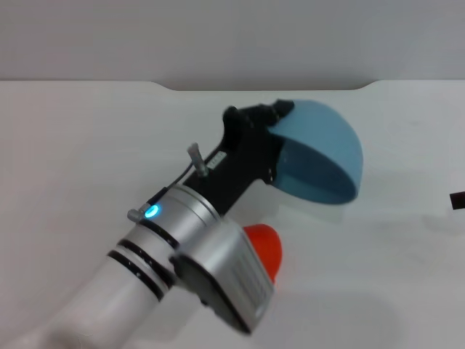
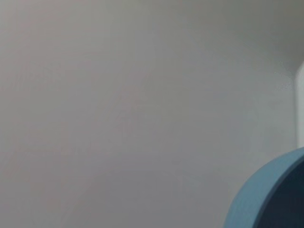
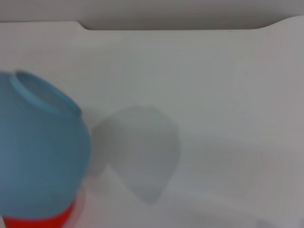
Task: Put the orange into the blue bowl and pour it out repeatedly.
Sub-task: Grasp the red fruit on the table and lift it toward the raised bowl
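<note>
My left gripper (image 1: 275,138) is shut on the rim of the blue bowl (image 1: 327,145), holding it in the air, tipped on its side with the opening facing down and toward me. Nothing shows inside the bowl. The orange (image 1: 266,246) lies on the white table (image 1: 87,160) below and in front of the bowl, half hidden behind my left wrist. In the right wrist view the blue bowl (image 3: 38,156) hangs over the orange (image 3: 42,219). The left wrist view shows only an edge of the bowl (image 2: 266,199). My right gripper (image 1: 458,200) is a small dark tip at the right edge.
The white table's far edge (image 1: 261,87) has a shallow notch in the middle, with a grey wall behind it. The bowl's shadow (image 3: 142,152) falls on the bare tabletop beside it.
</note>
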Controlling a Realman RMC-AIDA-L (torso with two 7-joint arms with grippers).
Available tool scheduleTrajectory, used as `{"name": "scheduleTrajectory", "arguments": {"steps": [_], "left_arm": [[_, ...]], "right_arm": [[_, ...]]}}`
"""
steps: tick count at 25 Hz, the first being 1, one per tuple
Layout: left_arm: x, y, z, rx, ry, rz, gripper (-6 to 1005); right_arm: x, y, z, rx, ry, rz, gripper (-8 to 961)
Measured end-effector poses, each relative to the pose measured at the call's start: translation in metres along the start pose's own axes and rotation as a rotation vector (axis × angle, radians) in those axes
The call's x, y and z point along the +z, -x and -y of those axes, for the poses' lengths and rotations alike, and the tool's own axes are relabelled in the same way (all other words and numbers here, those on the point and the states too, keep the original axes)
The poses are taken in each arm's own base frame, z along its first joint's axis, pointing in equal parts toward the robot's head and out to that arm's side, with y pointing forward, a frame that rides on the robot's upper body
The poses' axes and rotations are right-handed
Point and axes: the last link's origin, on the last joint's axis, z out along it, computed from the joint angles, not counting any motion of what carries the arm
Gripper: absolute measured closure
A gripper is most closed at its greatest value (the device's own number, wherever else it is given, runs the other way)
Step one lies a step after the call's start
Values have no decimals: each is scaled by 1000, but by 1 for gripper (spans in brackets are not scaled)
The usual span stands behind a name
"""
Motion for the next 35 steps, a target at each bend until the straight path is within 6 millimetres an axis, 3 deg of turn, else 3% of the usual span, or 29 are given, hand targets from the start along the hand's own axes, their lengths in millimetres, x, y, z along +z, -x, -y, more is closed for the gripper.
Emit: {"name": "scheduleTrajectory", "arguments": {"steps": [2, 4, 5, 8, 13, 18, 22, 27, 35], "left_arm": [[4, 4, 11, -113, -41, 47, 1000], [16, 14, 43, -389, -103, 148, 1000], [16, 14, 43, -389, -103, 148, 1000], [23, 39, 80, -671, -100, 240, 1000], [29, 80, 122, -1102, 173, 248, 1000], [7, 120, 140, -1480, 450, 409, 999], [-20, 135, 141, -1511, 526, 616, 999], [-52, 148, 136, -1445, 559, 950, 999], [-68, 143, 139, -1389, 615, 1064, 1000]], "right_arm": [[2, 1, -2, -18, 9, 0, 436], [5, 1, -5, -40, 38, 6, 436], [7, 2, -7, -46, 58, 10, 436], [15, 3, -13, -47, 124, 12, 436], [27, 7, -19, -99, 180, 3, 435], [39, 12, -36, -218, 310, 64, 436], [47, 15, -48, -335, 416, 140, 436], [71, 18, -68, -455, 471, 90, 435], [124, 28, -104, -609, 458, -39, 429]]}}
